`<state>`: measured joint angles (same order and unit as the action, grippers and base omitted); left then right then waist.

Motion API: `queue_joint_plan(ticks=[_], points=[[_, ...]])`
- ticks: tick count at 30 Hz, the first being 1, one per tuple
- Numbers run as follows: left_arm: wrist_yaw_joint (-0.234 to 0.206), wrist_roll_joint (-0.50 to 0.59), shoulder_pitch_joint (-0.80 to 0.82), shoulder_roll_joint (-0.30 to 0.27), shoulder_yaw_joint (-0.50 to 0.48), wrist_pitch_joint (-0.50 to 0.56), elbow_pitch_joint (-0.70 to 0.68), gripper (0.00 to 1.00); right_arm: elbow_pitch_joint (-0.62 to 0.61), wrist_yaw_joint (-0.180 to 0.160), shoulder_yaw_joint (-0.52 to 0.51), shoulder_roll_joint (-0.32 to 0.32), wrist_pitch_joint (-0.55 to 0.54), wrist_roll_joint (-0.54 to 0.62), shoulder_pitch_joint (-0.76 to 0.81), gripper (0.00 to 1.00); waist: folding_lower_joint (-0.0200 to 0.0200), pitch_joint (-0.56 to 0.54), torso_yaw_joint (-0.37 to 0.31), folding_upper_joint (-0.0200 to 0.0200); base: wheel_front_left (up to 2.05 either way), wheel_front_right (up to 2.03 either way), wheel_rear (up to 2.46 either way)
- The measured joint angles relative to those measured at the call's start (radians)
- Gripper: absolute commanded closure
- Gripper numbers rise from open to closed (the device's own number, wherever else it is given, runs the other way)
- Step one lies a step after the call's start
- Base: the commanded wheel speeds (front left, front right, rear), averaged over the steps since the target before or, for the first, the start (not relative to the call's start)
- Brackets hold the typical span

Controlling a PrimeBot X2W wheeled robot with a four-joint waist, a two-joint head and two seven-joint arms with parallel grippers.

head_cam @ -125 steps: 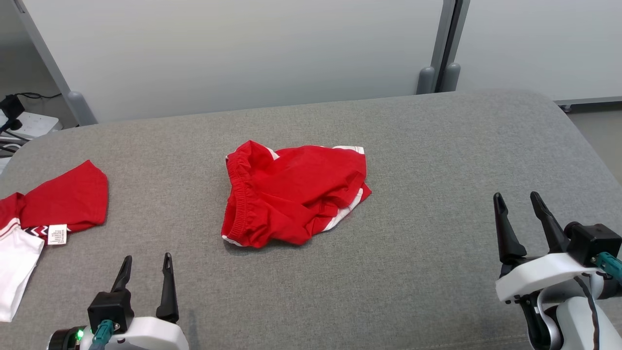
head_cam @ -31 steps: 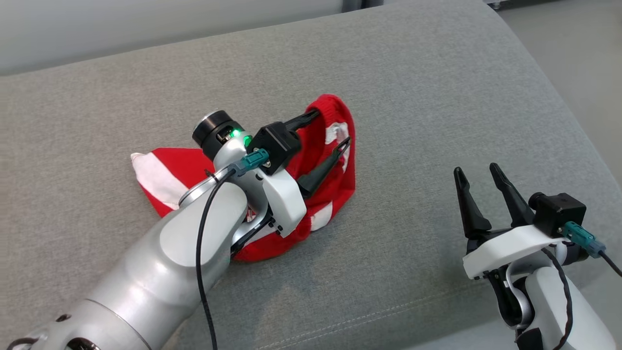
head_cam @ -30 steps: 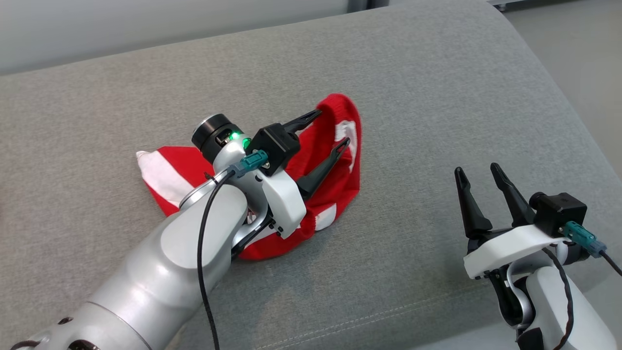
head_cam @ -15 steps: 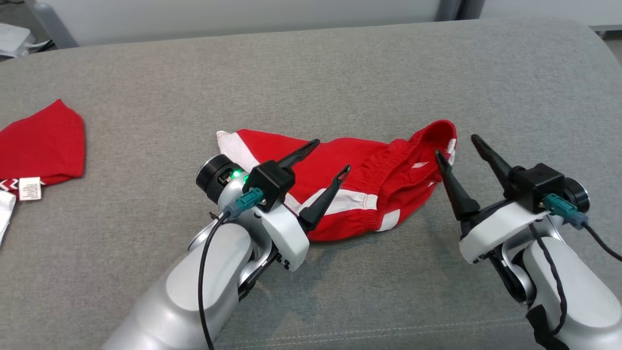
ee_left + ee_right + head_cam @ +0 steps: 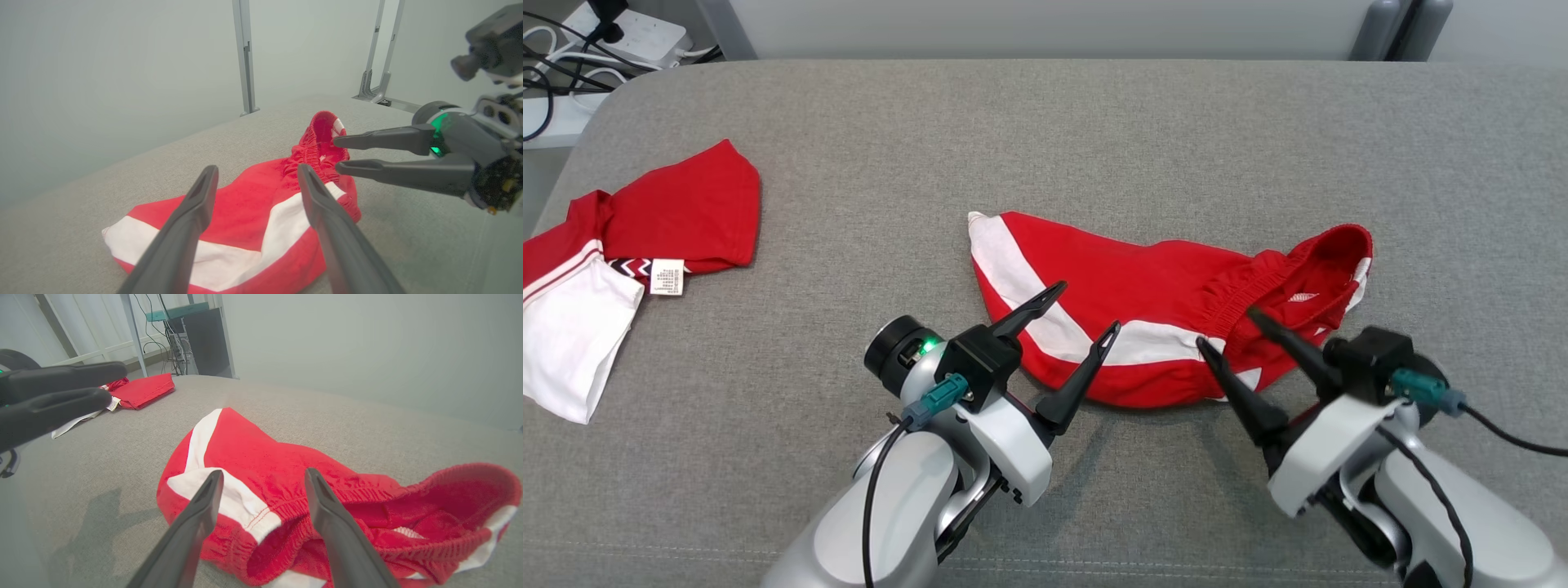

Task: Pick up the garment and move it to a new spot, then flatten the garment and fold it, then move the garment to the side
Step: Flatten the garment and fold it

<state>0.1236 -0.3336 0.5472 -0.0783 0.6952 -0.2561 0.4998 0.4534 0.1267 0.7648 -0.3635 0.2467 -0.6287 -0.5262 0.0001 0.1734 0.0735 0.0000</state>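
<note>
The garment (image 5: 1160, 282) is a pair of red shorts with white stripes, lying stretched sideways on the grey padded surface (image 5: 1045, 122), waistband to the right. My left gripper (image 5: 1088, 307) stands open over its near left part, fingers pointing at the white stripe, nothing between them. My right gripper (image 5: 1225, 327) is open just in front of the gathered waistband. In the left wrist view the garment (image 5: 253, 204) lies beyond my left gripper (image 5: 257, 168), with the right gripper (image 5: 336, 153) coming in from the right. The right wrist view shows the waistband of the garment (image 5: 261, 457) under my right gripper (image 5: 263, 473).
A second red and white garment (image 5: 678, 212) lies folded at the far left of the surface, also seen as a red garment (image 5: 143, 390) in the right wrist view. A power strip with cables (image 5: 629, 28) sits on the floor beyond the left corner. Partition posts (image 5: 1401, 28) stand behind.
The head camera has turned back towards the left. The garment now lies stretched out, free of my left gripper, which has drawn back. My right gripper has moved in to the waistband.
</note>
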Motion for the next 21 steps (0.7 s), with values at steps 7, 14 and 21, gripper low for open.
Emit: queue_joint_plan(ticks=[7,14,21], points=[[0.003,0.016,-0.013,0.006,-0.009,0.000,0.001,0.00,-0.017,0.000,0.051,-0.035,-0.001,-0.115,0.066,0.00,-0.0001,0.000,-0.001,0.0000,0.00,0.00,0.00],[0.007,0.015,-0.013,0.012,-0.004,0.000,0.010,0.00,-0.010,0.000,0.059,-0.012,-0.001,-0.202,0.063,0.00,0.0000,-0.002,0.000,0.0000,0.00,0.00,0.00],[0.007,-0.001,-0.019,0.024,0.005,0.000,0.020,0.00,0.021,0.000,0.077,0.003,-0.012,-0.317,0.037,0.00,0.0000,0.001,0.033,0.0000,0.00,0.00,0.00]])
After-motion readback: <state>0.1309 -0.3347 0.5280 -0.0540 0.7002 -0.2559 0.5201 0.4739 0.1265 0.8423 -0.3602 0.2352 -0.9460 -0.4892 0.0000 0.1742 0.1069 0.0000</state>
